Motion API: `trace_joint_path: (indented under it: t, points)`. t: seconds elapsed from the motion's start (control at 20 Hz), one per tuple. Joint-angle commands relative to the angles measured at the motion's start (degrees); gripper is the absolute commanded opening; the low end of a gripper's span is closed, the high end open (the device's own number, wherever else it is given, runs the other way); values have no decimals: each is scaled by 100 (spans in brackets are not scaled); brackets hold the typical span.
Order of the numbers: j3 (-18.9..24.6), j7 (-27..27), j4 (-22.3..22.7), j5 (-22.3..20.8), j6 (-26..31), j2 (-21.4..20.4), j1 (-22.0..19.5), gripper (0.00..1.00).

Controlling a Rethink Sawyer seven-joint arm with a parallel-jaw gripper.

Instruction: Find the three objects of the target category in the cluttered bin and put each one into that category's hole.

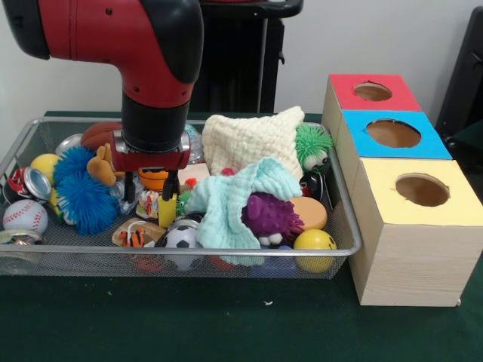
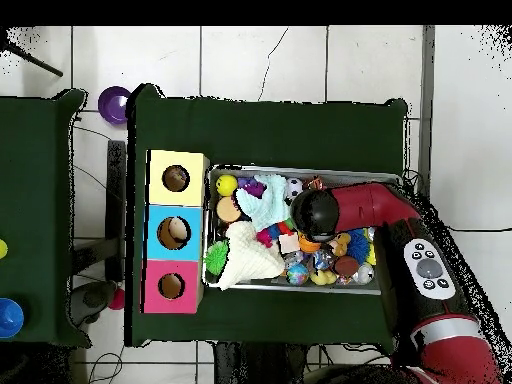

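My gripper hangs low in the left middle of the wire bin, open, its black fingers just above the clutter. An orange ball sits between and behind the fingers, and I cannot tell whether they touch it. Blue spiky balls lie just left of it, with a soccer ball and a small tiger toy in front. To the right stands a wooden box with a red hole, a blue hole and a yellow hole. In the overhead view the arm's wrist hides the gripper.
A cream cloth and a mint cloth cover the bin's middle. A purple spiky toy, yellow smiley ball, green fuzzy toy, baseball and soda can lie around. A purple bowl sits on the floor.
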Motion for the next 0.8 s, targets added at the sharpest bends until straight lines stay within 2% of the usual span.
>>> trace_joint_path:
  t: [0.05, 0.3, 0.8]
  points:
    - [-70, -966, -185, -409, 246, 440, -117, 100]
    - [-19, -1144, -185, -350, 339, 276, -214, 100]
    - [12, -1099, -18, -240, 424, 21, -252, 100]
